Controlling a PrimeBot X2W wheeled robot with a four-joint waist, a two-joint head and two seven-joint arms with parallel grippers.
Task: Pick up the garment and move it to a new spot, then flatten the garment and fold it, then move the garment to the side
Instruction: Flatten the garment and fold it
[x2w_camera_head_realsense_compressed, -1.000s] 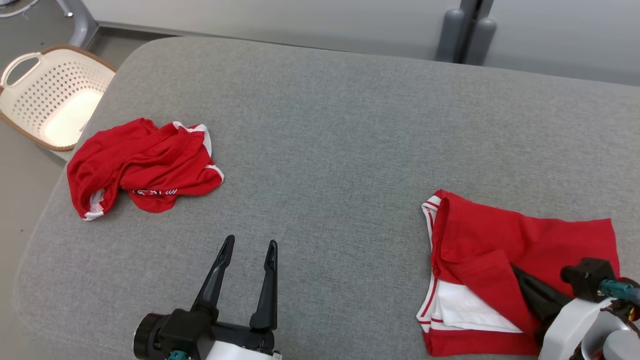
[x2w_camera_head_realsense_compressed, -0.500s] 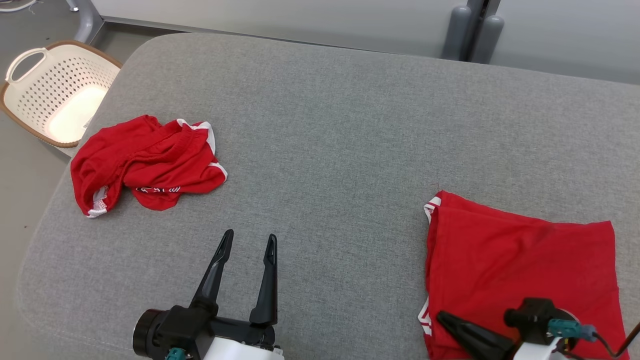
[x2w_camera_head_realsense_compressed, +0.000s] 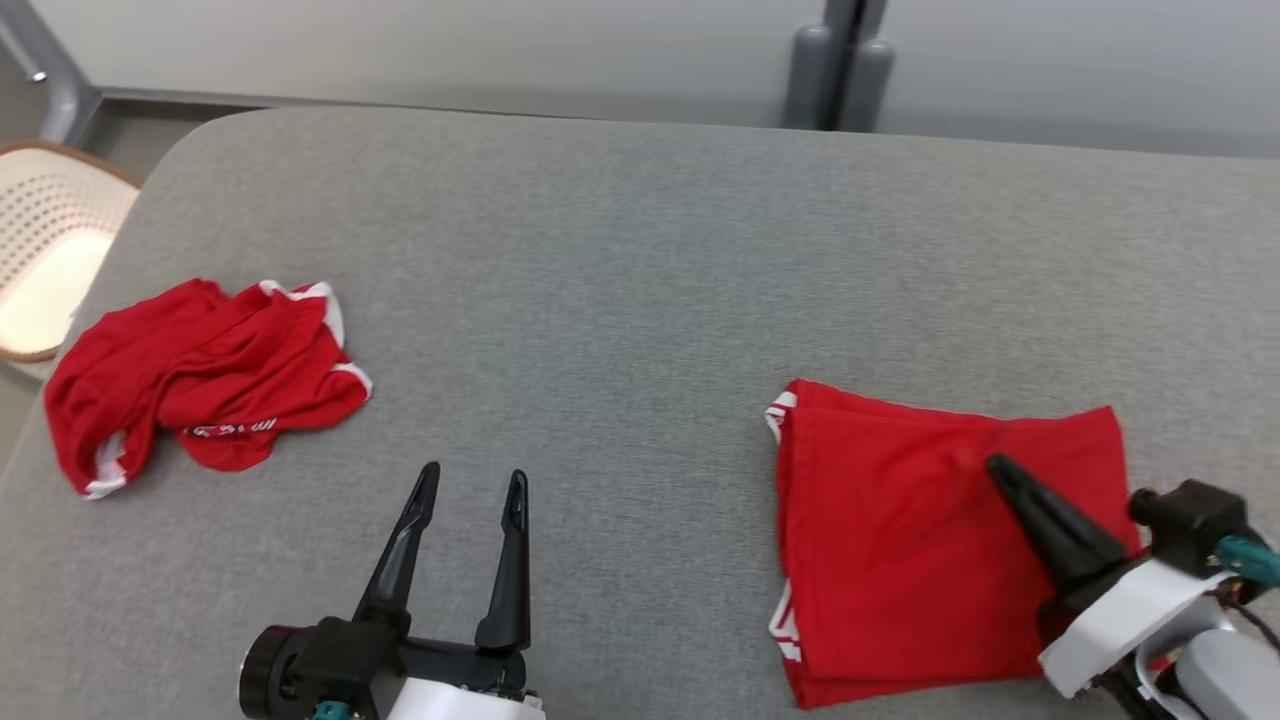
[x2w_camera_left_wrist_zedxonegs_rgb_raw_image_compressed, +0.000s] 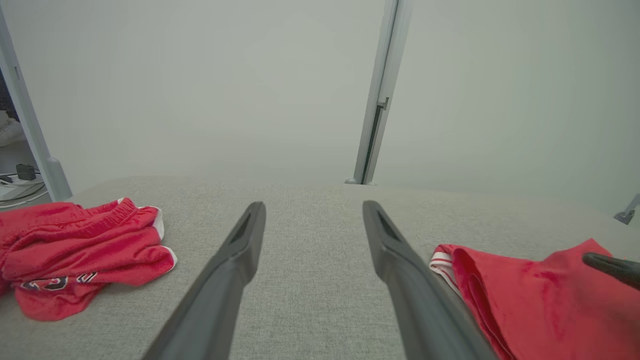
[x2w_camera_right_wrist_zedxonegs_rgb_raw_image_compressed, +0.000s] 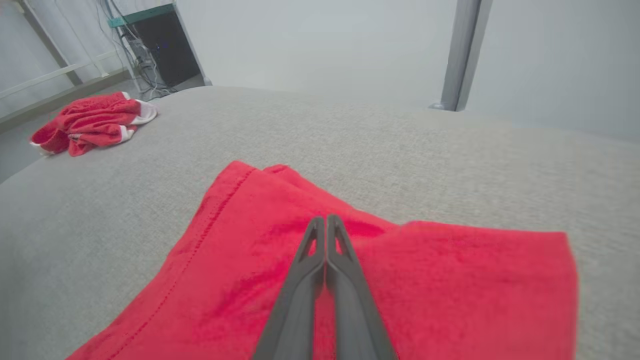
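A folded red garment (x2w_camera_head_realsense_compressed: 920, 540) with white trim lies flat on the right of the grey cushioned surface (x2w_camera_head_realsense_compressed: 620, 260). My right gripper (x2w_camera_head_realsense_compressed: 998, 468) is shut, fingers pressed together, its tips over the garment's upper middle; the right wrist view shows the gripper (x2w_camera_right_wrist_zedxonegs_rgb_raw_image_compressed: 325, 221) above the red cloth (x2w_camera_right_wrist_zedxonegs_rgb_raw_image_compressed: 450, 290) with nothing pinched between the fingers. My left gripper (x2w_camera_head_realsense_compressed: 472, 478) stands open near the front edge, left of the garment, holding nothing. The left wrist view shows its fingers spread (x2w_camera_left_wrist_zedxonegs_rgb_raw_image_compressed: 312, 205) and the folded garment (x2w_camera_left_wrist_zedxonegs_rgb_raw_image_compressed: 540, 300) to the right.
A second, crumpled red garment (x2w_camera_head_realsense_compressed: 200, 370) lies at the far left of the surface, apart from both grippers. A cream perforated basket (x2w_camera_head_realsense_compressed: 40, 260) stands on the floor beyond the left edge. A grey post (x2w_camera_head_realsense_compressed: 840, 60) rises behind the surface.
The flap was laid over the white part, so the garment now lies fully red. My right gripper drew back to the near edge, then came up over the garment's middle. The head camera shifted.
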